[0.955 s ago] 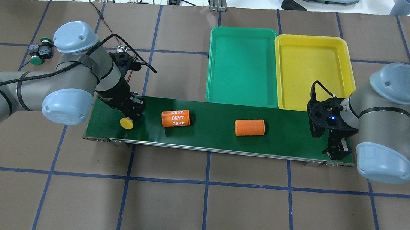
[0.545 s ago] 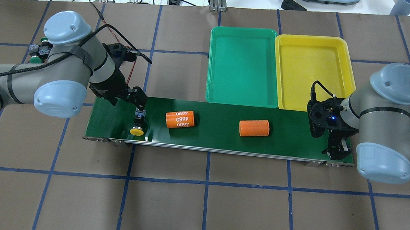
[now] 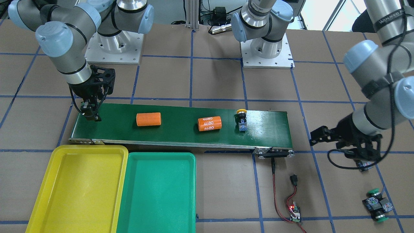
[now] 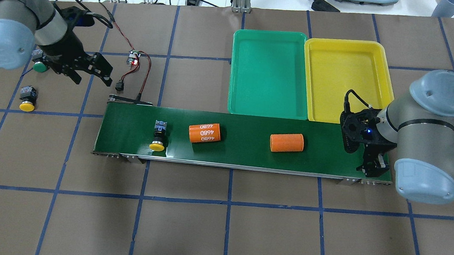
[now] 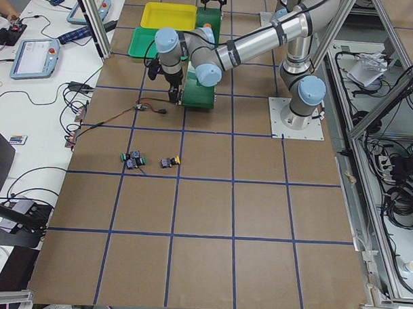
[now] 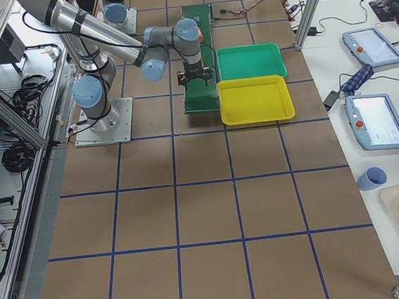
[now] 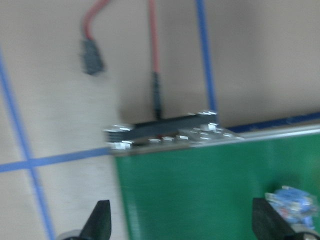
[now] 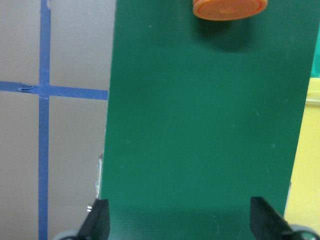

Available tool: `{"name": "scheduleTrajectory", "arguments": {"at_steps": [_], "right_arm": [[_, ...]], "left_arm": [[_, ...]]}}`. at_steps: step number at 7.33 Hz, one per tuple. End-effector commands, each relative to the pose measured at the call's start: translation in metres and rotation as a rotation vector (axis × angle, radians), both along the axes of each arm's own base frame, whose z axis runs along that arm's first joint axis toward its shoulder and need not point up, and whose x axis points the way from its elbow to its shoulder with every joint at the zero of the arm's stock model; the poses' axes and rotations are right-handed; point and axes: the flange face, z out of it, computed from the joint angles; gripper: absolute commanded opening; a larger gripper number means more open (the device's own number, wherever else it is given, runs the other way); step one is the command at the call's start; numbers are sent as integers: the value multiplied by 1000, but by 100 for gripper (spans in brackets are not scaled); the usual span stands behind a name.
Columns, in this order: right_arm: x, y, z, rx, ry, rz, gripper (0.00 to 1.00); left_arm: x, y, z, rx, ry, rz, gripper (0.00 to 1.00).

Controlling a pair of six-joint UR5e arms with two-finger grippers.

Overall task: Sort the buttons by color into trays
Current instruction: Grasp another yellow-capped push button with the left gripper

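The brown, blue-taped table (image 4: 183, 231) carries a conveyor belt (image 4: 241, 156) bearing one yellow button (image 4: 158, 138). Another yellow button (image 4: 27, 100) and two green buttons (image 3: 375, 204) lie beyond its end. The green tray (image 4: 271, 77) and yellow tray (image 4: 346, 76) sit alongside. The left gripper (image 4: 92, 76) and right gripper (image 4: 373, 170) gape wide, holding nothing.

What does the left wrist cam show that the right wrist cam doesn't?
Only left wrist: the belt's metal end, red wires, a black plug, and a blurred button, blue-grey, at the frame's right edge.
Only right wrist: an orange cylinder at the top and the yellow tray along the right edge.
Both: the green belt, the brown table with blue tape, and an open, empty tool: the left tool and the right tool.
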Motion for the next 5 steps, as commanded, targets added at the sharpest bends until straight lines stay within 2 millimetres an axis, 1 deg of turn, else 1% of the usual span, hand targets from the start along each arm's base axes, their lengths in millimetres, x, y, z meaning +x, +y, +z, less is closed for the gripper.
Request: {"name": "scheduleTrajectory", "arguments": {"at_steps": [1,2,3,4,5], "right_arm": [[0,0,0,0,0,0,100],[0,0,0,0,0,0,100],[0,0,0,0,0,0,100],[0,0,0,-2,1,0,100],[0,0,0,0,-1,0,100]], "left_arm": [[96,-29,-38,25,-83,64,100],[137,-25,-58,36,-86,118,100],[166,-17,-77,24,-93,156,100],[178,-14,-96,44,-79,168,100],[181,-14,-106,54,-67,172,100]]}}
